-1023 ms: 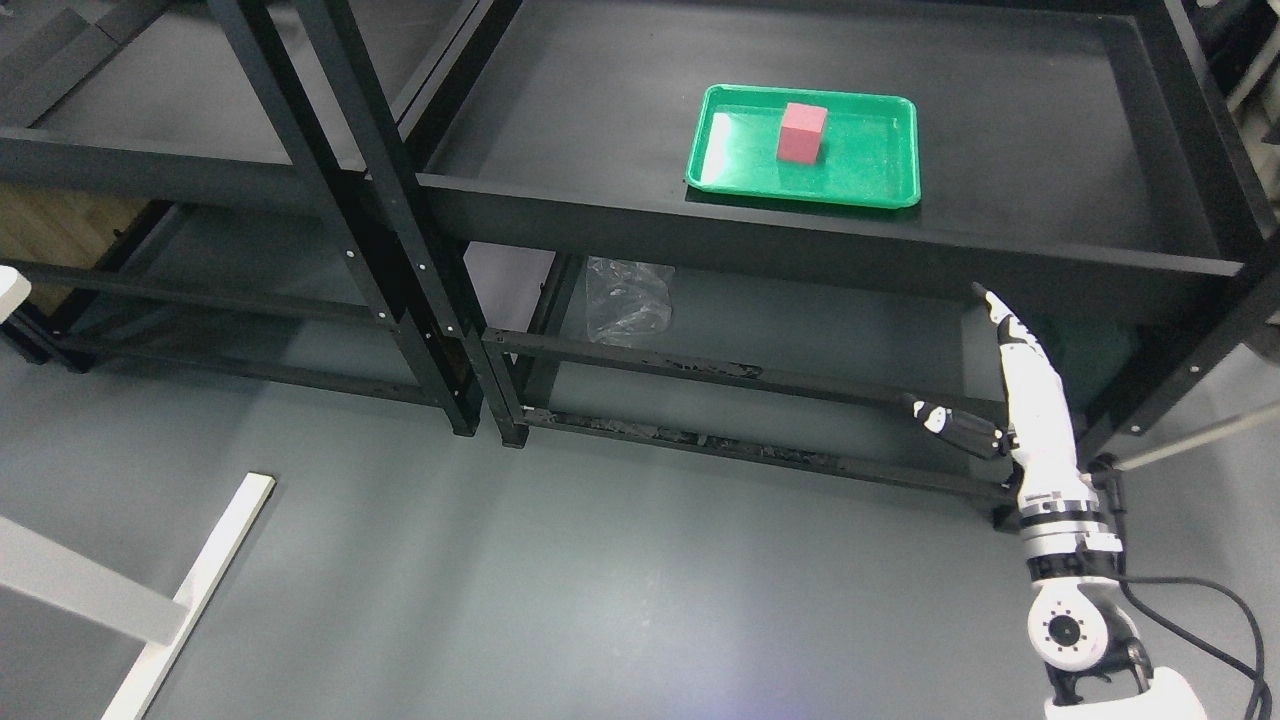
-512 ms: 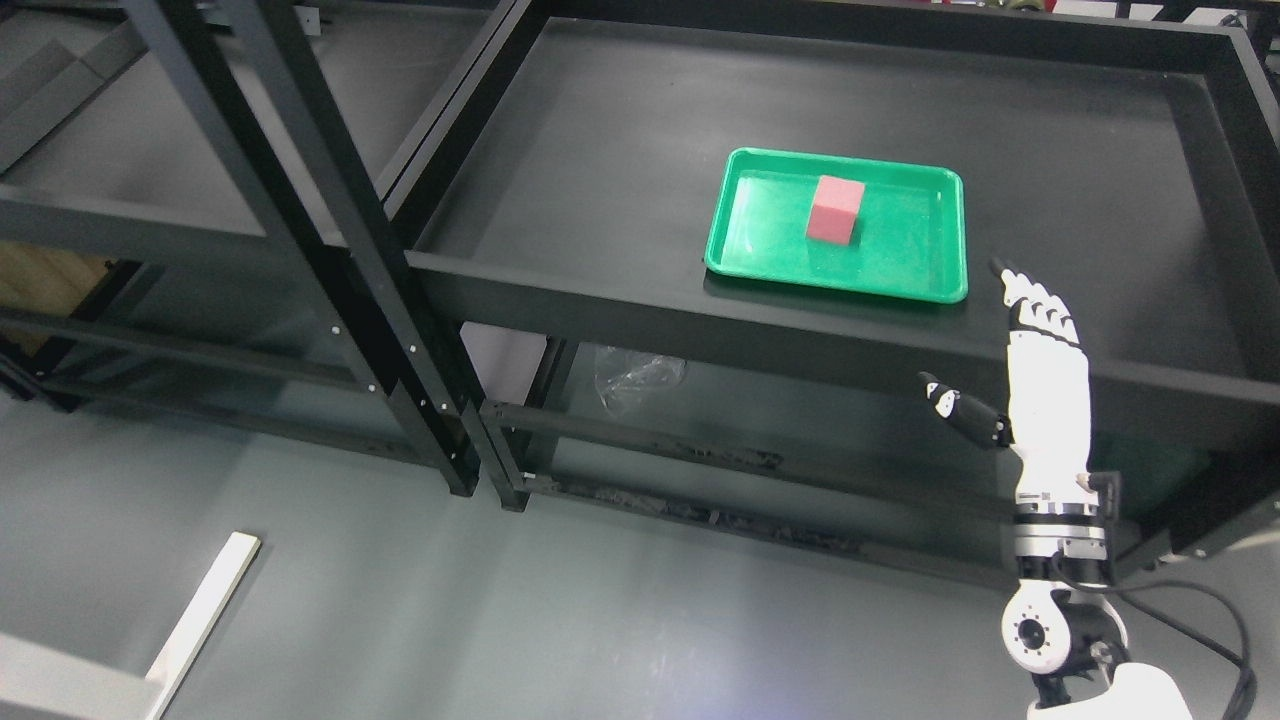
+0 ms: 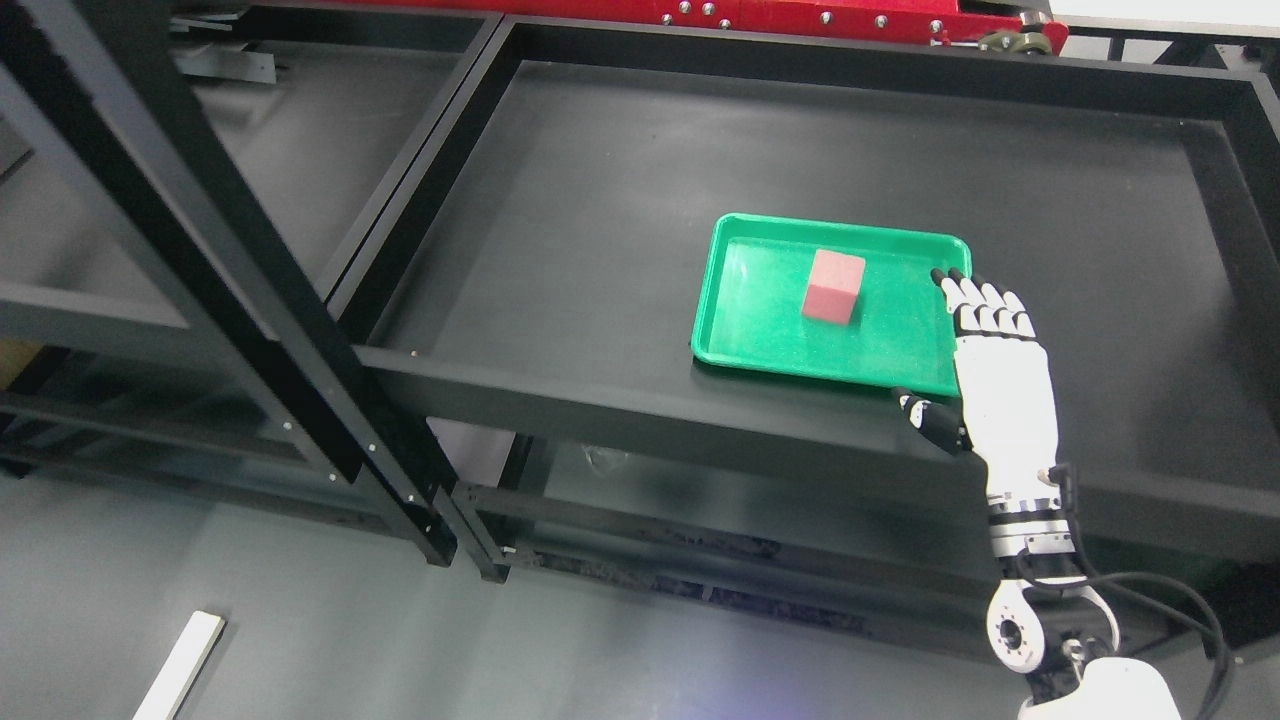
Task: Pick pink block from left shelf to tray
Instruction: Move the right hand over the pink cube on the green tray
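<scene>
The pink block (image 3: 833,286) stands upright inside the green tray (image 3: 750,340), roughly at the tray's middle, with bare tray floor visible on all sides of it. The tray sits flat on the dark top surface of the right-hand black metal shelf (image 3: 560,250), near that shelf's front lip and right of its centre.

The right hand (image 3: 985,350) enters from the lower right on a white forearm with a black cable looping beside the wrist joint. It is raised over the shelf's front edge at the tray's right end. Its fingers (image 3: 985,305) are extended, held close together and spread flat, with the thumb (image 3: 925,418) angled out to the left below the tray's near right corner. The hand holds nothing. The fingertips overlap the tray's right rim in the picture; actual contact with the rim cannot be confirmed. The hand is clear of the block, which lies to its left.

A second black shelf unit (image 3: 200,230) stands to the left, its upright posts crossing the foreground. Its visible surfaces carry no block. A red frame member (image 3: 800,15) runs along the top edge behind the shelves. The grey floor (image 3: 300,640) shows below, with a white bar (image 3: 180,665) at the lower left.
</scene>
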You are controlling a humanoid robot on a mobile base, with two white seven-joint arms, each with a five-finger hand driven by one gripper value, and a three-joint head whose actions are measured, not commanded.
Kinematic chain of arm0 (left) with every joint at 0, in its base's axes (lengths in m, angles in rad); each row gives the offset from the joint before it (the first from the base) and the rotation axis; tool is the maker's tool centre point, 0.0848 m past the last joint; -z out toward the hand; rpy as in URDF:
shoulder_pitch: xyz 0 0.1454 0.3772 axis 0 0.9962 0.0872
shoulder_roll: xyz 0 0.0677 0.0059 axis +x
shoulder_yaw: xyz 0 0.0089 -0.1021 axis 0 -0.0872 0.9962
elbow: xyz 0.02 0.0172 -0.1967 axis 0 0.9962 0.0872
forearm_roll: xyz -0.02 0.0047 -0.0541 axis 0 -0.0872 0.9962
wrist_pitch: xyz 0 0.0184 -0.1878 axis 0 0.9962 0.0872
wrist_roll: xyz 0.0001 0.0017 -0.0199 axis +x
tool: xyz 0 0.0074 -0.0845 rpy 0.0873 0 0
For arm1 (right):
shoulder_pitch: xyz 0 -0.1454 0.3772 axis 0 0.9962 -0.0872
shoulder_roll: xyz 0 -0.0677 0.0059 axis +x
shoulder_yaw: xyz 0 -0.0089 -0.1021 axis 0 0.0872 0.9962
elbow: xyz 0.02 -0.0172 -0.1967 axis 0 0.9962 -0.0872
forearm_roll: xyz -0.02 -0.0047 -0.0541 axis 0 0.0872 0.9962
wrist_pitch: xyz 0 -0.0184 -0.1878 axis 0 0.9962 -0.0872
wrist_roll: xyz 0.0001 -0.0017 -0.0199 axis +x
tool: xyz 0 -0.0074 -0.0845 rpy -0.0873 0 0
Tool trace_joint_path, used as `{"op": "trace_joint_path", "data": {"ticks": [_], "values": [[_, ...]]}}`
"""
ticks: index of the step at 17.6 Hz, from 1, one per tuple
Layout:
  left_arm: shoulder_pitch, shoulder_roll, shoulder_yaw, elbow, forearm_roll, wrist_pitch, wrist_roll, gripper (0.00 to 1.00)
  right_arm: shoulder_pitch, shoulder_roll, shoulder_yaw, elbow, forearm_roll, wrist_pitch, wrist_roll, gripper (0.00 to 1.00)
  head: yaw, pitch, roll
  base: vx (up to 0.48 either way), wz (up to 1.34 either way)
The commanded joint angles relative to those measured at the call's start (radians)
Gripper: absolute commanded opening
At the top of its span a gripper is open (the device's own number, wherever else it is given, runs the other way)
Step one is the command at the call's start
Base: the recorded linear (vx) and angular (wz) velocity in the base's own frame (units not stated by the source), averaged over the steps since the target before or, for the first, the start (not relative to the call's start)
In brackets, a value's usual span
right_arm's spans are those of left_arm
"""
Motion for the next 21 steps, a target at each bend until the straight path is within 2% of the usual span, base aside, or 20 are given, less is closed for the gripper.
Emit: {"op": "trace_joint_path", "data": {"ticks": [1,3,6,10,16,21], "values": [[-0.029,0.017,0.000,-0.017,0.000,-0.001,0.001,1.00,-0.003,0.025,0.032,-0.001,0.355,-0.008,0.015,0.98,0.0000,0.000,0.000,0.274,-0.05],[-0.029,0.017,0.000,-0.017,0.000,-0.001,0.001,1.00,-0.001,0.024,0.049,0.001,0.353,-0.055,0.078,0.99,0.0000,0.000,0.000,0.298,-0.05],[-0.029,0.017,0.000,-0.017,0.000,-0.001,0.001,1.00,-0.001,0.027,0.047,0.002,0.350,-0.071,0.210,0.99,0.0000,0.000,0.000,0.243,-0.06],[-0.029,0.017,0.000,-0.017,0.000,-0.001,0.001,1.00,-0.003,0.025,0.046,0.004,0.278,-0.071,0.255,0.99,0.0000,0.000,0.000,0.204,-0.06],[-0.029,0.017,0.000,-0.017,0.000,-0.001,0.001,1.00,-0.004,0.025,0.047,0.013,0.272,-0.077,0.314,0.99,0.0000,0.000,0.000,0.153,-0.05],[-0.029,0.017,0.000,-0.017,0.000,-0.001,0.001,1.00,-0.018,0.027,0.047,0.040,0.198,-0.089,0.411,0.99,0.0000,0.000,0.000,0.087,0.03]]}}
